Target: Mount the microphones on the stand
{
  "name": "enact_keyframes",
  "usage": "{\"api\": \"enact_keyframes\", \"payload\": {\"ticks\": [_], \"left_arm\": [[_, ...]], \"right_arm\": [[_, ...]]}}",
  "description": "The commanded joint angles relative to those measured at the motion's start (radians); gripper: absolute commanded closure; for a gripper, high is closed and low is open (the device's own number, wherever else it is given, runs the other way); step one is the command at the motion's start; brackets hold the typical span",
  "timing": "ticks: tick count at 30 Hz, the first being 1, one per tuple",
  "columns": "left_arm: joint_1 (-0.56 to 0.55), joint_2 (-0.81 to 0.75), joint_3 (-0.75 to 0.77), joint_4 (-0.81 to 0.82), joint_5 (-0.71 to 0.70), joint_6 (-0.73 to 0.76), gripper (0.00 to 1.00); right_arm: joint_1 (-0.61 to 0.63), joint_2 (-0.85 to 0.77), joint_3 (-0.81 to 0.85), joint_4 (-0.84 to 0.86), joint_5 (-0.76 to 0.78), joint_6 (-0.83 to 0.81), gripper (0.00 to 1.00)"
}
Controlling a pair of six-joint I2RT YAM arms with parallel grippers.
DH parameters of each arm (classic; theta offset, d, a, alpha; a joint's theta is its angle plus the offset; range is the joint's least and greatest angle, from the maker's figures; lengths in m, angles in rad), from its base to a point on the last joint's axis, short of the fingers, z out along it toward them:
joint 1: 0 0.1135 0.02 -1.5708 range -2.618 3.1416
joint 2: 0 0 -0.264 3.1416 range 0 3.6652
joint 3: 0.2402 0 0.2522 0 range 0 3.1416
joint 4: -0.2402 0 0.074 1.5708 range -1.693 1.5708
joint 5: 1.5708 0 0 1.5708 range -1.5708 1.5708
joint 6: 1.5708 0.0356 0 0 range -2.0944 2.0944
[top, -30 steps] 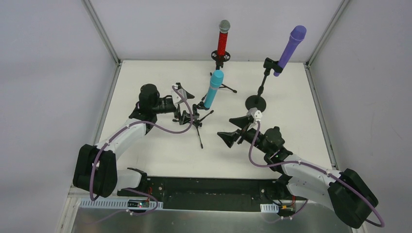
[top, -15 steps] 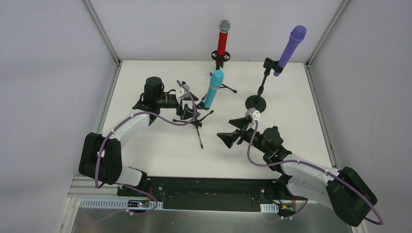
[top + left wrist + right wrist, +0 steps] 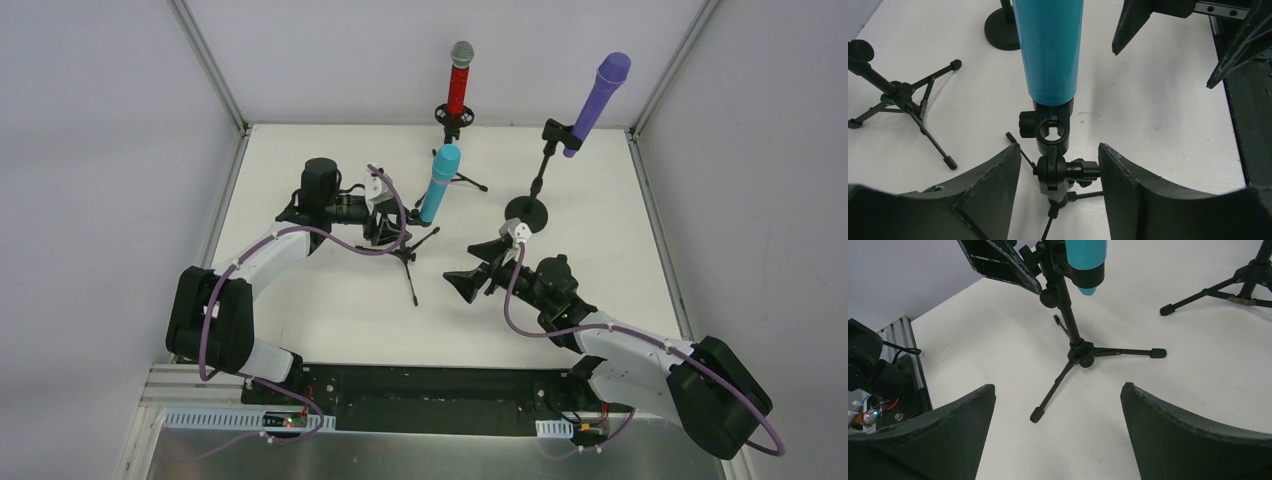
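Our left pincer [image 3: 1058, 152] is about half open and closing, with one finger [image 3: 990, 195] on each side of the swivel joint of a small tripod stand [image 3: 1074, 340]. It grips nothing. One finger lies right against the joint's side knob, and we cannot tell whether they touch. Our right pincer [image 3: 1058, 386] is spread wide and is empty, hanging above the table [image 3: 320, 300] with that same tripod ahead of its fingertips and apart from them.

The cyan microphone [image 3: 1050, 50] sits in the clip just above the joint and rises straight past the left pincer's tips. It has a smooth cyan barrel with a cyan base, and it leans slightly. Farther beyond the left pincer, the red microphone [image 3: 459, 85] stands upright on a second tripod stand [image 3: 898, 95], its silver mesh head uppermost. Beyond the right pincer and off to its right, the purple microphone [image 3: 598, 103] is clipped at a slant on a round-base stand [image 3: 527, 210].

The table is plain white and matte. Grey walls [image 3: 100, 150] close it in on three sides, with metal posts [image 3: 210, 65] at the back corners.
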Motion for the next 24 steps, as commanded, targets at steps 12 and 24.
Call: {"api": "enact_keyframes", "payload": {"ticks": [12, 24], "left_arm": [[-0.018, 0.016, 0.069, -0.010, 0.086, 0.012, 0.72], [-0.042, 0.003, 0.080, -0.005, 0.087, 0.001, 1.00]], "right_arm": [[0.014, 0.059, 0.075, 0.002, -0.042, -0.041, 0.01], [0.071, 0.177, 0.083, 0.127, 0.023, -0.070, 0.01]]}}
